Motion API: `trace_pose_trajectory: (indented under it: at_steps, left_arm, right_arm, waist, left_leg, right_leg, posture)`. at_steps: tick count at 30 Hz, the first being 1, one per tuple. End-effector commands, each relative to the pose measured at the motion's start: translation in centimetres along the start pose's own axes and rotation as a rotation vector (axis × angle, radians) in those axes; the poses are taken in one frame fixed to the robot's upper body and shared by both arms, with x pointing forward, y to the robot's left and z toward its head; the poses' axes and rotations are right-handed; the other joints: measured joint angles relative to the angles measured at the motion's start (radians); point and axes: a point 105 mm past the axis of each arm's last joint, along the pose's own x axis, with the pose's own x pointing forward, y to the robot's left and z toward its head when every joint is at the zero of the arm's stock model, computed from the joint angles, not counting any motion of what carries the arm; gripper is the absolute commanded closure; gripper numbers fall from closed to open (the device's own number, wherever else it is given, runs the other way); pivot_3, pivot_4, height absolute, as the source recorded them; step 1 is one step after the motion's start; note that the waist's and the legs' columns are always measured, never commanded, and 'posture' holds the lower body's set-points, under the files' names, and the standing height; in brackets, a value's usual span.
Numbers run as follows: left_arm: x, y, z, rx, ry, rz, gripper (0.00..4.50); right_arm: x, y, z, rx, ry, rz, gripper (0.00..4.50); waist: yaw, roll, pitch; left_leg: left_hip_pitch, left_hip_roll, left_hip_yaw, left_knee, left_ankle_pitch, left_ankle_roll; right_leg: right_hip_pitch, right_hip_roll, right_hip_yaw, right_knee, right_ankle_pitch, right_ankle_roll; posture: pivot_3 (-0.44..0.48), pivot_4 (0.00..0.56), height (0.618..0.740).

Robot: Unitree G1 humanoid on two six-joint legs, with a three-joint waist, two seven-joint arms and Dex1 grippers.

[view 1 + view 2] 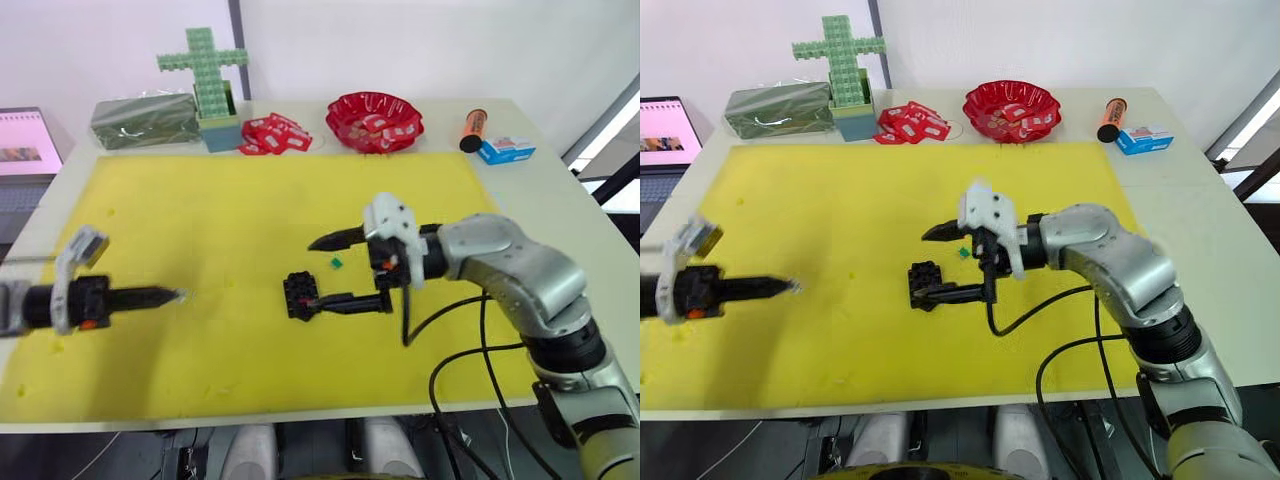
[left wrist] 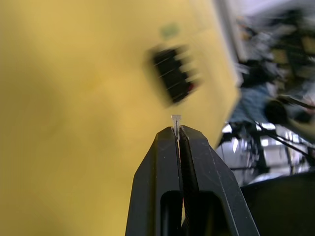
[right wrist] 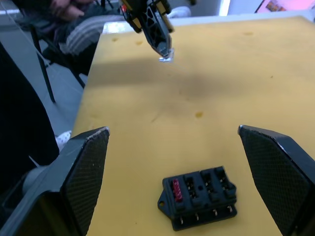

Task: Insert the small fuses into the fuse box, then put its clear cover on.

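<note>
At frame centre the black fuse box, one red fuse seated, lies between the spread fingers of the right hand. At lower left, the left hand pinches a pale fuse. It likely needs squaring over an empty slot before pressing; a green fuse waits just above the box.

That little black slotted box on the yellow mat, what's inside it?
The small black plastic fuse box has one red fuse seated in an end slot. The other slots look empty, though their depths are too dark to judge. A green fuse lies beside it on the mat.
</note>
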Motion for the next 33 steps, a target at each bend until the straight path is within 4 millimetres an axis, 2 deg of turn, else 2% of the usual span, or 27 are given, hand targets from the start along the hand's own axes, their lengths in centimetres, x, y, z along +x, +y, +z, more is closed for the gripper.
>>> trace_pose_trajectory:
  at_steps: [1,4,6,8,11,14,20,24,28,33]
  left_arm:
    - [3.2,-3.2,2.5,0.355,-0.118,-0.07,4.45]
    - [5.2,-2.1,1.6,0.566,-0.058,0.007,4.45]
    - [5.9,-2.4,0.7,0.641,-0.018,-0.07,4.45]
    - [6.5,-2.7,0.6,0.711,-0.075,-0.145,4.45]
    - [7.0,-2.5,0.8,0.835,-0.16,-0.156,4.45]
    - [7.6,-1.9,-0.4,1.006,-0.213,-0.177,4.45]
    - [7.3,-1.7,-1.1,1.122,-0.372,-0.232,4.45]
    - [7.0,-1.5,-0.8,1.17,-0.489,-0.197,4.45]
    - [6.6,-1.4,-1.8,1.237,-0.524,-0.207,4.45]
    - [7.6,-0.7,-2.5,1.132,-0.456,-0.213,4.45]
  right_arm:
    - [-1.7,-0.4,0.9,-0.031,0.024,-0.014,0.0]
    - [-2.2,-0.7,0.4,-0.07,0.07,-0.026,0.0]
    - [-2.3,-1.1,0.2,-0.088,0.077,-0.04,0.0]
    - [-2.2,-1.3,0.2,-0.097,0.073,-0.05,0.0]
    - [-2.1,-1.3,0.0,-0.118,0.068,-0.059,0.0]
    - [-2.0,-1.0,-0.7,-0.145,0.083,-0.064,0.0]
    - [-1.9,-0.4,-1.5,-0.174,0.113,-0.054,0.0]
    - [-1.6,0.0,-1.1,-0.173,0.09,-0.052,0.0]
    - [-1.4,0.3,-1.0,-0.173,0.089,-0.049,0.0]
    - [-1.0,0.7,-1.0,-0.181,0.083,-0.048,0.0]
  waist:
    - [0.003,-0.001,-0.001]
    - [-0.007,0.0,-0.001]
    - [-0.017,0.0,-0.001]
    - [-0.018,0.001,0.0]
    - [-0.016,0.001,0.0]
    - [-0.014,0.002,-0.001]
    - [-0.013,0.002,-0.001]
    - [-0.014,0.002,-0.001]
    - [-0.015,0.002,-0.001]
    - [-0.014,0.002,-0.001]
  left_leg:
    - [0.0,0.0,0.0,0.0,0.0,0.0]
    - [0.002,-0.001,0.002,0.0,0.0,0.0]
    - [0.002,0.0,0.001,-0.001,0.0,0.0]
    - [0.002,0.001,0.001,-0.002,0.0,0.0]
    - [0.001,0.001,0.001,-0.001,0.0,0.0]
    - [0.001,0.001,0.001,0.0,0.0,0.0]
    - [0.0,0.001,0.001,0.001,0.0,0.001]
    - [0.001,0.001,0.001,0.001,0.0,0.001]
    - [0.001,0.001,0.001,0.001,0.0,0.001]
    - [0.001,0.001,0.001,0.001,0.0,0.001]
  right_leg:
    - [0.0,0.0,0.0,-0.001,0.001,0.001]
    - [0.001,0.002,0.001,0.0,0.001,0.002]
    - [0.001,0.005,0.002,0.0,0.001,0.002]
    - [0.0,0.007,0.002,0.0,0.001,0.002]
    - [0.0,0.007,0.002,-0.001,0.001,0.001]
    - [0.0,0.006,0.002,-0.002,0.001,0.002]
    - [0.001,0.005,0.002,-0.002,0.001,0.002]
    - [0.001,0.006,0.002,-0.002,0.001,0.002]
    - [0.001,0.006,0.002,-0.002,0.001,0.002]
    - [0.001,0.006,0.002,-0.002,0.001,0.002]
  posture:
    - [0.0,0.15,0.74]
    - [0.0,0.15,0.74]
    - [0.0,0.15,0.74]
    - [0.0,0.15,0.74]
    - [0.0,0.15,0.74]
    - [0.0,0.15,0.74]
    - [0.0,0.15,0.74]
    - [0.0,0.15,0.74]
    - [0.0,0.15,0.74]
    - [0.0,0.15,0.74]
